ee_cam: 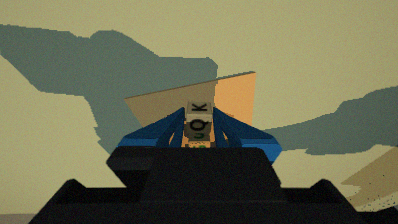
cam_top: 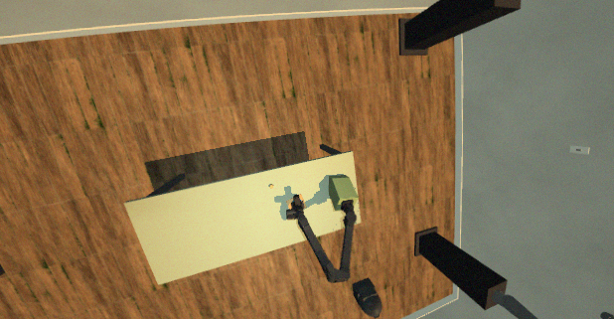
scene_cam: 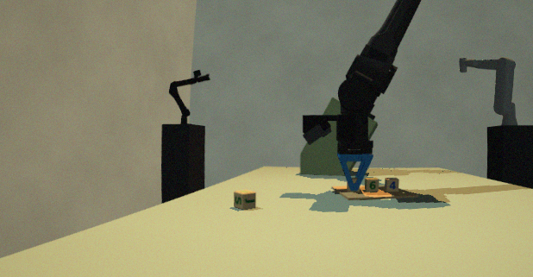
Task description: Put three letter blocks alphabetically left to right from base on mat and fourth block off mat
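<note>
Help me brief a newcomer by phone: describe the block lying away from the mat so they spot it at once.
In the exterior view, start at the pale table and find the orange mat under the blue gripper. Look well left of the mat to the block on the table top. Unlike the blocks marked 6 and 4 on the mat, it sits alone and shows green marks.

Lab: pedestal-mounted robot arms [scene_cam: 186,93]
</note>
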Action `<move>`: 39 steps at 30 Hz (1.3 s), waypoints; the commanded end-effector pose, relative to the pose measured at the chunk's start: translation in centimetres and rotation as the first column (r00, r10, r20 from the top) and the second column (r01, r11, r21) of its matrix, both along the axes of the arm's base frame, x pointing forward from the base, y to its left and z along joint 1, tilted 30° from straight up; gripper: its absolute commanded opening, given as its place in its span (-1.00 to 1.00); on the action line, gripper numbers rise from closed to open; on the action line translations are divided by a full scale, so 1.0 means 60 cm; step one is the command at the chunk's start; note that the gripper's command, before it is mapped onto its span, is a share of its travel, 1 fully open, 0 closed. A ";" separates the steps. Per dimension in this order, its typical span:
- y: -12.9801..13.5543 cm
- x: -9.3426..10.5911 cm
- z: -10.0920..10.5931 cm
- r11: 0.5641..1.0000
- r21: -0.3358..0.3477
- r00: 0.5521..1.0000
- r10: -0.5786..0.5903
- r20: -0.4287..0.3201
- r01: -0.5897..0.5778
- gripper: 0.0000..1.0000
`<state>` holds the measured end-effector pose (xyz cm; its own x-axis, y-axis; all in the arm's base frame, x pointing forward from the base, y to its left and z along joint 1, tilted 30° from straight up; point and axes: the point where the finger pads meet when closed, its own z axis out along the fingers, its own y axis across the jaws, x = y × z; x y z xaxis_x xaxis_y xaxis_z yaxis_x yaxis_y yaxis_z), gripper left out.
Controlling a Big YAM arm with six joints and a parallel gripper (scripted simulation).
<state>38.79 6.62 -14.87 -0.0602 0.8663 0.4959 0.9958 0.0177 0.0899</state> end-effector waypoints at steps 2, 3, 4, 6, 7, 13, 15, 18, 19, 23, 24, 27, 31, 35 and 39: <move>0.003 0.022 0.006 1.000 -0.006 1.000 -0.003 0.025 0.003 -0.26; 0.003 0.022 0.006 1.000 -0.006 1.000 -0.003 0.025 0.003 -0.19; 0.003 0.022 0.006 1.000 -0.006 1.000 -0.003 0.025 0.003 -0.19; 0.003 0.022 0.006 1.000 -0.006 1.000 -0.003 0.025 0.003 -0.19; 0.003 0.022 0.006 1.000 -0.006 1.000 -0.003 0.025 0.003 -0.19; 0.003 0.022 0.006 1.000 -0.006 1.000 -0.003 0.025 0.003 -0.19; 0.003 0.022 0.006 1.000 -0.006 1.000 -0.003 0.025 0.003 -0.11; 0.003 0.022 0.006 1.000 -0.006 1.000 -0.003 0.025 0.003 -0.11; 0.003 0.022 0.006 1.000 -0.006 1.000 -0.003 0.025 0.003 -0.11; 0.003 0.022 0.006 1.000 -0.006 1.000 -0.003 0.025 0.003 -0.11; 0.003 0.022 0.006 1.000 -0.006 1.000 -0.003 0.025 0.003 -0.11; 0.003 0.022 0.006 1.000 -0.006 1.000 -0.003 0.025 0.003 -0.11; 0.002 0.022 0.008 1.000 -0.006 1.000 -0.003 0.026 0.003 -0.11; -0.003 0.024 0.018 1.000 -0.006 1.000 -0.005 0.031 0.005 -0.11; -0.016 0.023 0.023 1.000 -0.007 0.999 -0.011 0.033 0.011 -0.11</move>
<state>38.66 6.62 -14.88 -0.0572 0.8662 0.4965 0.9963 0.0176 0.0841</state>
